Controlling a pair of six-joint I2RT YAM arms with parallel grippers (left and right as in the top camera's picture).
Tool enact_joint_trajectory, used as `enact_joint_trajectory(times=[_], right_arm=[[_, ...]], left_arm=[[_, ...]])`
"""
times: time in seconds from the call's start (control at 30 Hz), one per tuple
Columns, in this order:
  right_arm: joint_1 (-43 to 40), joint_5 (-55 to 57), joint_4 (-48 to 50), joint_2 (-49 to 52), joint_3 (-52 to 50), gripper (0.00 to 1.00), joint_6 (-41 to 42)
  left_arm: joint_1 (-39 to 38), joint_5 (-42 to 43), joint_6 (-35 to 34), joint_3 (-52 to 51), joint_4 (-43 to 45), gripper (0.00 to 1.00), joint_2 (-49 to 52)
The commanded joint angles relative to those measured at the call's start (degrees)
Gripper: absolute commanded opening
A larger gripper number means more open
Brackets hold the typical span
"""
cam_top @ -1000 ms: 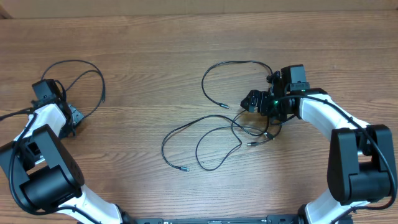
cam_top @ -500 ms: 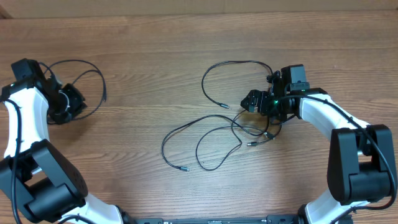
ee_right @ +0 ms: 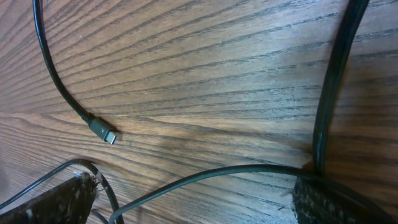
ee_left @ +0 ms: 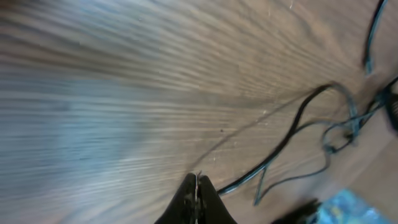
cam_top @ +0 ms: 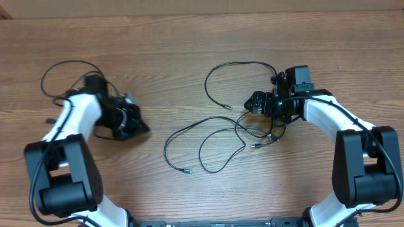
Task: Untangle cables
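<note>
The left tool (cam_top: 129, 120) has swung inward toward the cables (cam_top: 221, 135) and closed.

Soft, even light falls on the brown wood-grain table (cam_top: 189, 50), with faint shadows. The left wrist view is streaked with motion blur beyond the dark fingers (ee_left: 183, 208). The right wrist view is sharp.

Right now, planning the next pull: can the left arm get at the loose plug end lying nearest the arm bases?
Probably yes: the plug end lies apart from the tangle, with open table toward the left gripper, which is shut and must open first.
</note>
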Motion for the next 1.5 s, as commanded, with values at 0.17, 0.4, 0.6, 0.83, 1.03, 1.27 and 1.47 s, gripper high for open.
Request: enact_joint_trajectory(times=[0.17, 0.4, 0.6, 0.83, 1.03, 1.27, 1.47], right_arm=[[0.11, 0.83, 0.17, 0.35, -0.15, 1.0, 0.04], [0.11, 0.81, 0.17, 0.33, -0.15, 1.0, 0.04], [0.11, 0.81, 0.17, 0.33, -0.15, 1.0, 0.04], [0.11, 0.76, 0.24, 0.35, -0.15, 1.0, 0.07], [0.11, -1.77, 2.21, 0.35, -0.15, 1.0, 0.28], [-0.7, -26.05, -4.22, 0.31, 2.12, 1.0, -0.39], [-0.7, -26.05, -10.56, -1.44, 7.08, 1.0, -2.54]], left_arm=[[-9.53, 1.38, -2.54, -10.47, 11.13, 0.05, -0.22], [-15.3, -4.66, -8.79, -14.99, 19.54, 0.05, -0.2], [-16.15, -4.83, -8.76, -14.97, 20.04, 0.23, -0.2], [-16.15, -5.05, -8.83, -14.99, 20.17, 0.17, -0.2], [-16.15, -5.31, -8.83, -15.08, 19.65, 0.04, -0.17], [-16.15, -5.46, -8.83, -15.08, 19.91, 0.08, -0.17], [-16.15, -6.05, -8.79, -15.08, 19.67, 0.09, -0.2]])
